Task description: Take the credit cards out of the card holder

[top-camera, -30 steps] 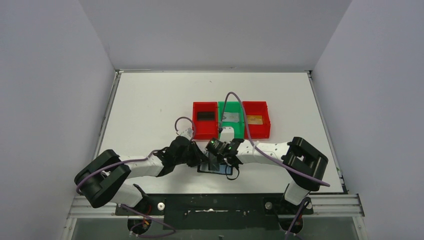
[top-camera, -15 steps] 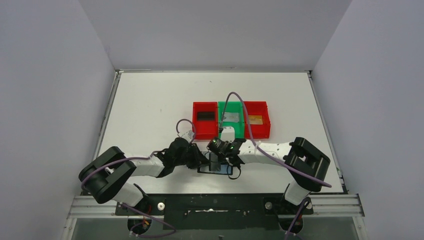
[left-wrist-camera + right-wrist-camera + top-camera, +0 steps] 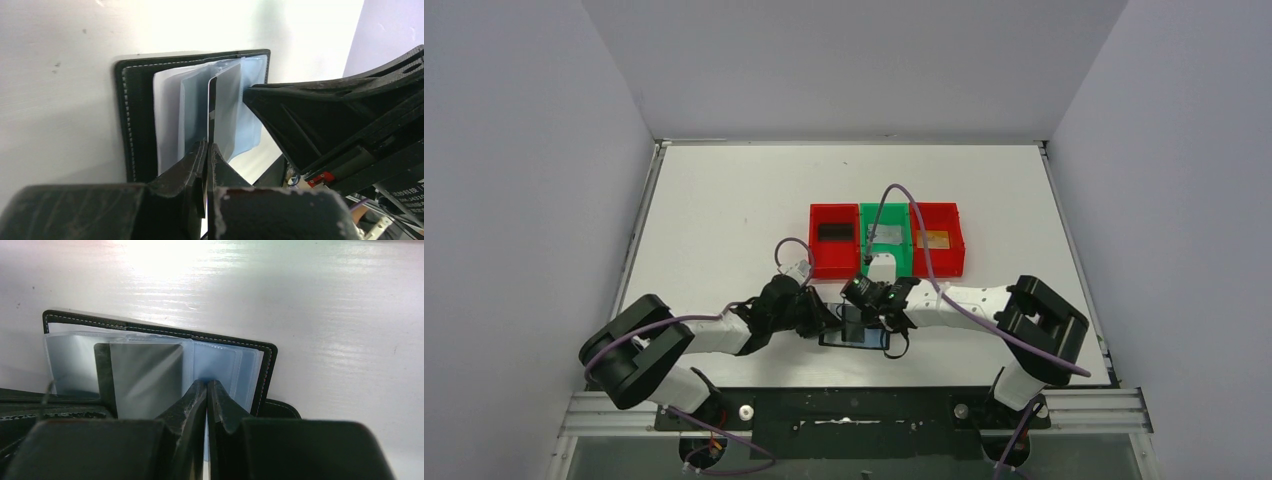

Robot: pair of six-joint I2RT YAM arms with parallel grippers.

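Note:
The black card holder (image 3: 856, 339) lies open near the table's front edge, between both grippers. In the left wrist view its stitched black cover (image 3: 134, 110) and clear blue pockets show. My left gripper (image 3: 207, 146) is shut on the near edge of a grey card (image 3: 226, 107) that stands partly out of a pocket. My right gripper (image 3: 206, 383) is shut on a blue pocket sheet of the holder (image 3: 224, 362), beside the same grey card (image 3: 145, 380). In the top view the left gripper (image 3: 829, 322) and right gripper (image 3: 879, 318) meet over the holder.
Three bins stand in a row behind the holder: a red bin (image 3: 815, 248) with a dark card, a green bin (image 3: 904, 250) with a grey card, a red bin (image 3: 958, 245) with an orange card. The table's front edge is just in front of the grippers.
Both grippers stay at the holder. The left arm's elbow has shifted slightly right, and the right gripper has stayed in place.

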